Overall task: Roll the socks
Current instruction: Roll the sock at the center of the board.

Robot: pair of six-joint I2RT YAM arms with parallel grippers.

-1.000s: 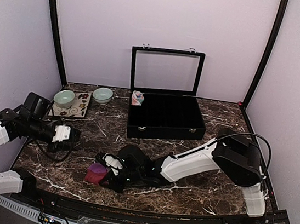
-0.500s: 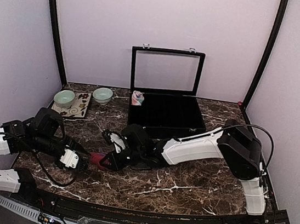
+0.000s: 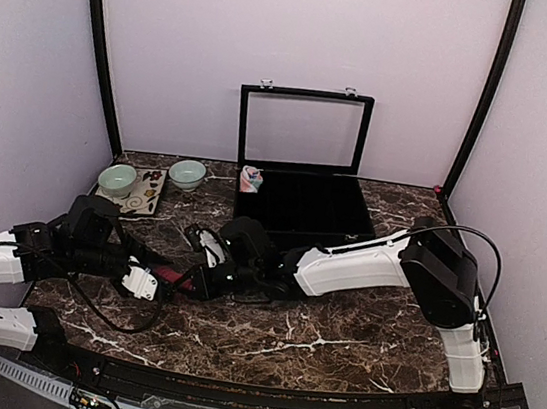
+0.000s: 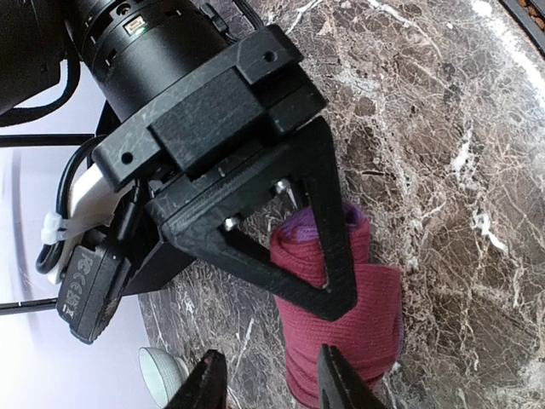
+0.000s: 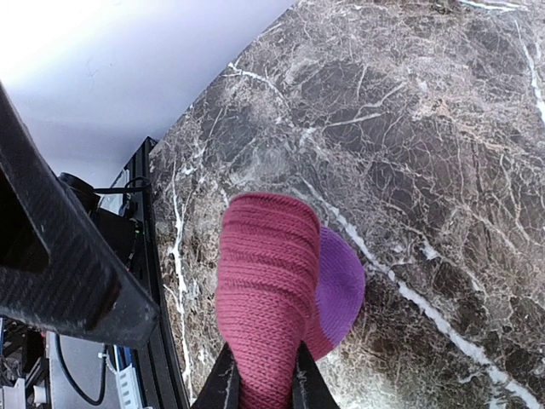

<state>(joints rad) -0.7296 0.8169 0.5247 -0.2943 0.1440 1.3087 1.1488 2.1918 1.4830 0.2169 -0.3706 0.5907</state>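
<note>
a: right claw (image 5: 260, 379) state?
b: clamped on the rolled maroon sock (image 5: 268, 281), which sits between its fingertips.
a: left claw (image 4: 274, 381)?
b: jaws apart, sock end just ahead of its tips.

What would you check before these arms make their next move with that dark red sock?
1. Right tool shut on the maroon sock: ok.
2. Sock rolled up: ok, purple toe shows at one side.
3. Left tool open: ok.
4. Left tool clear of the sock: cannot tell, one finger overlaps it.
5. Black box, lid up: ok.
6. Pink sock at the box's back corner: ok.
</note>
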